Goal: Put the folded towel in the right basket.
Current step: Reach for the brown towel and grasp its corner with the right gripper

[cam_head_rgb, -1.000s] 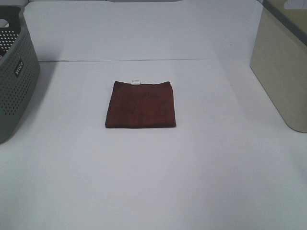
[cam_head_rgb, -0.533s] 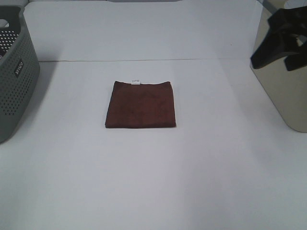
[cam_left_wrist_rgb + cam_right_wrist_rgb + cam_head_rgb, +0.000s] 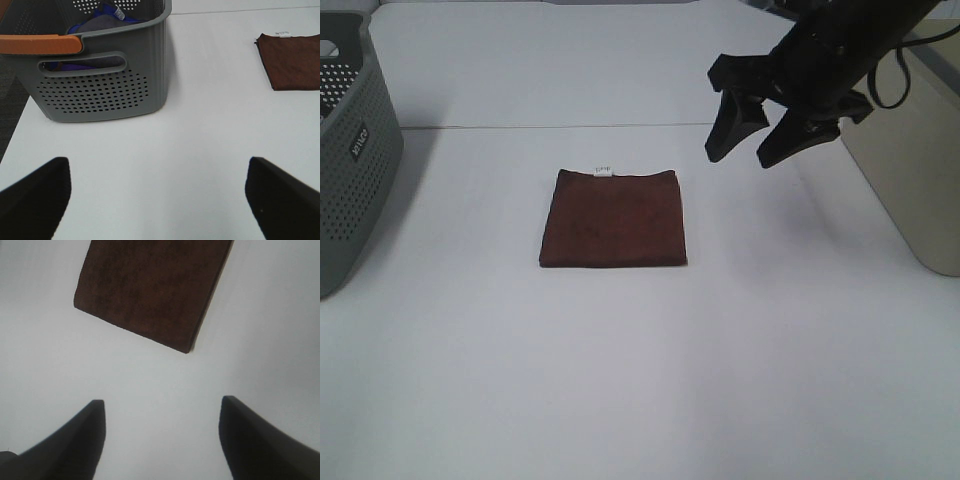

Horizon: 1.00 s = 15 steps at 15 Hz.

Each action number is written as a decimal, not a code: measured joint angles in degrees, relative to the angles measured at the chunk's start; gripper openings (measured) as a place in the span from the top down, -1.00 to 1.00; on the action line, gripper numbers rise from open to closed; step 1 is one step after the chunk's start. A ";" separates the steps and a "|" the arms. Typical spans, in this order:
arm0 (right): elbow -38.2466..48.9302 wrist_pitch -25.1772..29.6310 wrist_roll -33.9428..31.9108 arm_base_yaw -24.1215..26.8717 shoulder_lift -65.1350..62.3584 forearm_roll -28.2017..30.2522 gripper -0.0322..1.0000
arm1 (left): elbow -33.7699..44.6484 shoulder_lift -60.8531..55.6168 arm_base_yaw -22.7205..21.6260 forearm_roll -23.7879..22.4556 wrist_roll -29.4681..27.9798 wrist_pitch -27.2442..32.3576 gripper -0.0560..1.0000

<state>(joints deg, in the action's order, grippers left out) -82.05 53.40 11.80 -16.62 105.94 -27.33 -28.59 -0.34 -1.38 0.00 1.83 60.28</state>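
The folded towel (image 3: 613, 217), dark maroon-brown with a small white tag on its far edge, lies flat in the middle of the white table. It also shows in the left wrist view (image 3: 292, 66) and the right wrist view (image 3: 152, 287). The right basket (image 3: 910, 150), beige with a grey rim, stands at the right edge. My right gripper (image 3: 748, 152) is open and empty, in the air to the right of the towel and left of the basket; its fingers (image 3: 80, 440) frame bare table short of the towel. My left gripper (image 3: 157, 192) is open and empty, outside the exterior view.
A grey perforated basket (image 3: 350, 150) with a small label stands at the left edge; in the left wrist view (image 3: 100, 75) it holds blue and grey cloth and has an orange handle. A table seam runs across behind the towel.
My right arm has swung in from the right edge, from in front of the beige basket leftward toward the towel. The towel and baskets have not moved.
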 joint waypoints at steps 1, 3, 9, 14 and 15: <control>-1.66 0.80 0.06 0.00 2.92 -0.52 -0.33 | 0.00 0.00 0.00 0.00 0.00 0.00 -0.77; -3.72 0.86 0.06 0.00 8.19 -0.86 -0.42 | 0.00 0.00 0.00 0.00 0.00 0.00 -0.77; -8.02 -8.54 0.97 0.00 19.94 -7.85 -0.49 | 0.00 0.00 0.00 0.00 0.00 0.00 -0.77; -9.85 -9.85 7.62 0.00 25.21 -14.15 -0.49 | 0.00 0.00 0.00 0.00 0.00 0.00 -0.77; -9.85 -9.91 7.85 0.00 26.13 -15.13 -0.49 | 0.00 0.00 0.00 0.00 0.00 0.00 -0.77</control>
<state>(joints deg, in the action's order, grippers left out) -91.90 43.49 19.65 -16.62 132.07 -42.46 -28.59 -0.34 -1.38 0.00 1.83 60.28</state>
